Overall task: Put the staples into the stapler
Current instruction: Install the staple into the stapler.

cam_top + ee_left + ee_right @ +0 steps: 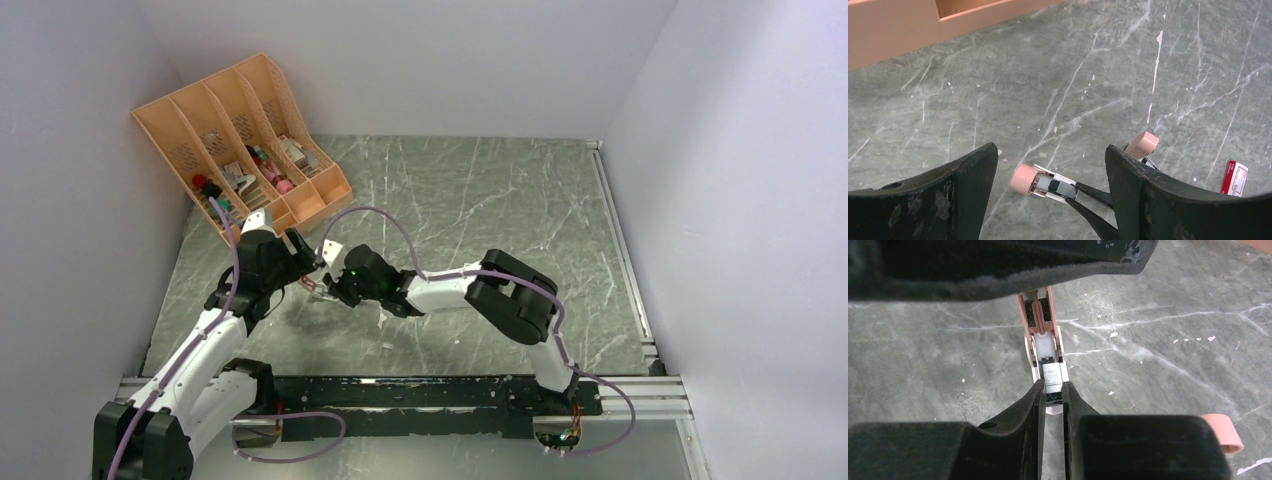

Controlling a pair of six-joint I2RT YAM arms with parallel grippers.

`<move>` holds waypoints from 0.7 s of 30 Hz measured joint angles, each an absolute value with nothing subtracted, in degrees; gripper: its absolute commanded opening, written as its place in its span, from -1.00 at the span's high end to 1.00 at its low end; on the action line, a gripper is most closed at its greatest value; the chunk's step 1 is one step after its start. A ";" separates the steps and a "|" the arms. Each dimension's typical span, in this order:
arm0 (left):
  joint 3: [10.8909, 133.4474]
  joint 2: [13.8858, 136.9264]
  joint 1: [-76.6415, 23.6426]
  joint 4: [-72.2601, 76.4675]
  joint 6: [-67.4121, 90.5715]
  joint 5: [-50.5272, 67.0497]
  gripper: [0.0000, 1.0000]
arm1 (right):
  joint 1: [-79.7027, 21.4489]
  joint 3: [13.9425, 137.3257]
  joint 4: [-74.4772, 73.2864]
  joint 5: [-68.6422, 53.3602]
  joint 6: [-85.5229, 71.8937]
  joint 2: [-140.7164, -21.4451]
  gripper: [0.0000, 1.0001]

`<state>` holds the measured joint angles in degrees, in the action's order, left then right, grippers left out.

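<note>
The right gripper (1052,388) is closed on a short silvery strip of staples (1051,376), which is pinched between its two fingertips. The strip is held in the open channel of the pink stapler (1023,307), just ahead of the white pusher (1044,345) and the spring (1038,310); whether it is fully seated cannot be told. The left gripper (1052,150) is spread wide, its jaws set to either side of the stapler, whose rounded pink end lies between them, clear of the left finger. The red-and-white staple box (1234,178) is seen on the grey marbled table (1098,75), apart from both claws.
</note>
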<state>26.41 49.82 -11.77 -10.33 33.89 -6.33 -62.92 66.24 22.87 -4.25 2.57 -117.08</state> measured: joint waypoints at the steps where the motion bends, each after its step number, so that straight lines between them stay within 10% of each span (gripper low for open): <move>1: 26.41 49.80 -11.77 -10.33 33.89 -6.33 -0.66 | -62.92 66.37 22.76 -4.25 2.55 -117.14 0.66; 21: 26.41 49.80 -11.79 -10.33 33.89 -6.33 -0.66 | -62.92 67.83 21.45 -3.88 2.52 -118.06 0.66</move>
